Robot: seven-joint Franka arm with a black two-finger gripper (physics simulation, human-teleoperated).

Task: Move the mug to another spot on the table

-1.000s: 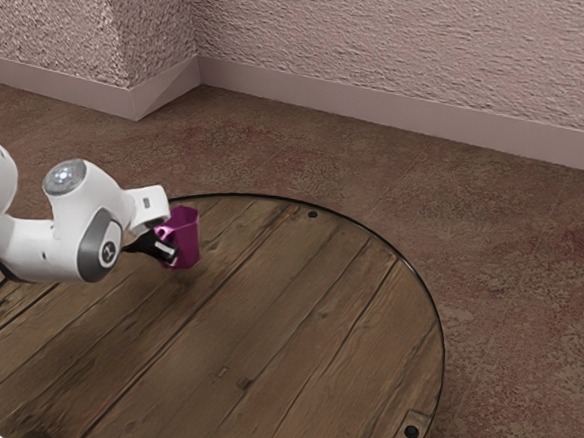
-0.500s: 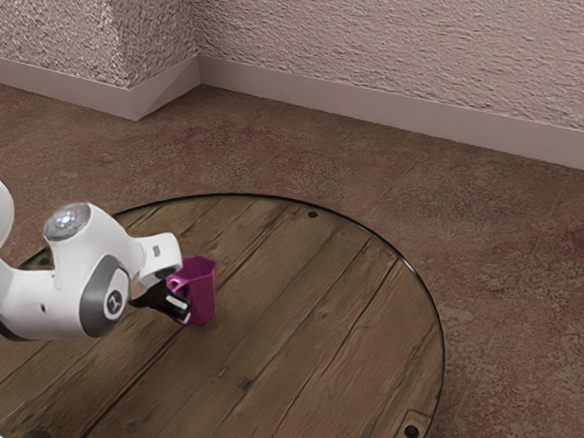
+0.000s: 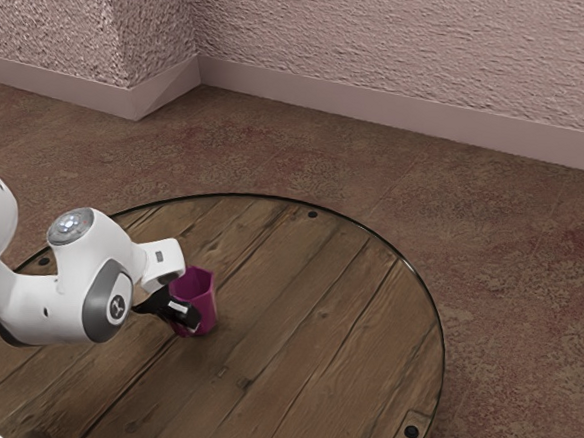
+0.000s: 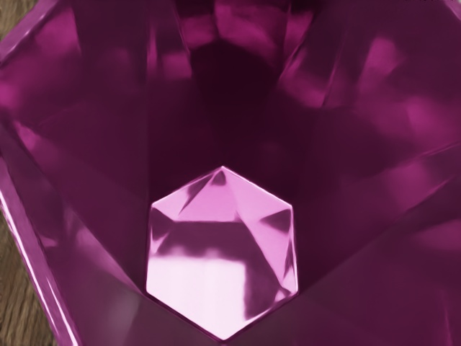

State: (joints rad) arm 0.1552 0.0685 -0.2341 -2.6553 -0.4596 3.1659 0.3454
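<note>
A magenta faceted mug (image 3: 200, 293) stands upright at the left part of the round wooden table (image 3: 314, 331) in the exterior view, its base at or just above the planks. My black gripper (image 3: 182, 312) is shut on the mug's near side, with one finger (image 3: 188, 318) lying across the mug's lower wall. The white arm reaches in from the exterior view's left. In the wrist view I look straight down into the mug (image 4: 223, 252), whose pale hexagonal bottom lies directly below my hand.
The table has a dark metal rim, with a small bracket (image 3: 409, 431) at its front right edge and a bolt hole (image 3: 312, 214) at the back. Brown carpet and a textured wall with a baseboard surround it. Bare planks stretch to the exterior view's right of the mug.
My hand has carried the mug from near the table's back left edge downward and toward the front. In the last half second it only sank slightly.
</note>
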